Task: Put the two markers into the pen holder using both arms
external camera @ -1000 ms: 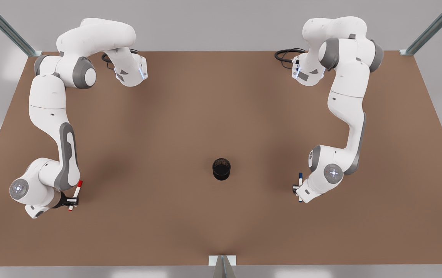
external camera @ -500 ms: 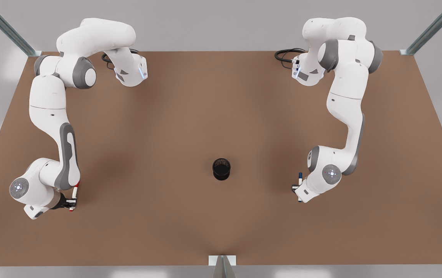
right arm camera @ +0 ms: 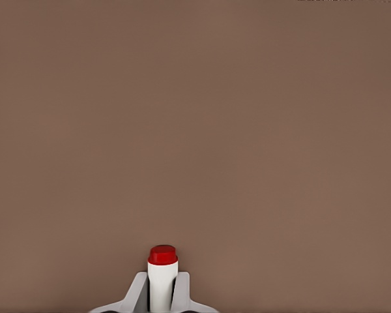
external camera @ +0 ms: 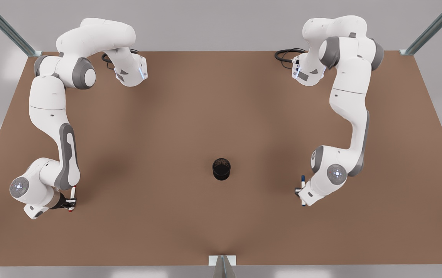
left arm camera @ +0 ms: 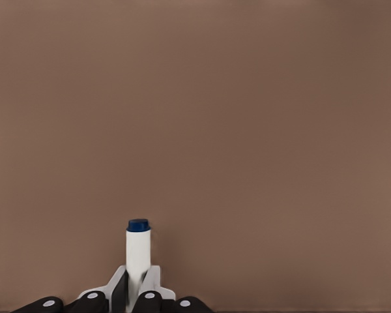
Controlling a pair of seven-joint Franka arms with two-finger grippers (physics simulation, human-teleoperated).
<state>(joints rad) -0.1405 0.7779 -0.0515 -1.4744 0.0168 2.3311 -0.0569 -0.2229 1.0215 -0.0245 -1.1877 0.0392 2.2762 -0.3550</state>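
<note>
L tool (left arm camera: 138, 295) clamps slim blue marker (left arm camera: 137, 254); R tool (right arm camera: 162, 293) red marker (right arm camera: 162, 277); round, seemingly mesh holder (external camera: 221, 168) between

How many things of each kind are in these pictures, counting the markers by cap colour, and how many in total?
Red-capped marker: 1, held in the right claw
Blue-capped marker: 1, held in the left claw
Black pen holder: 1, standing on the brown table
Total: 3 things

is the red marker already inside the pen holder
No, the red marker is gripped by the right gripper at the front view's left, far from the pen holder at the table's middle.
</note>
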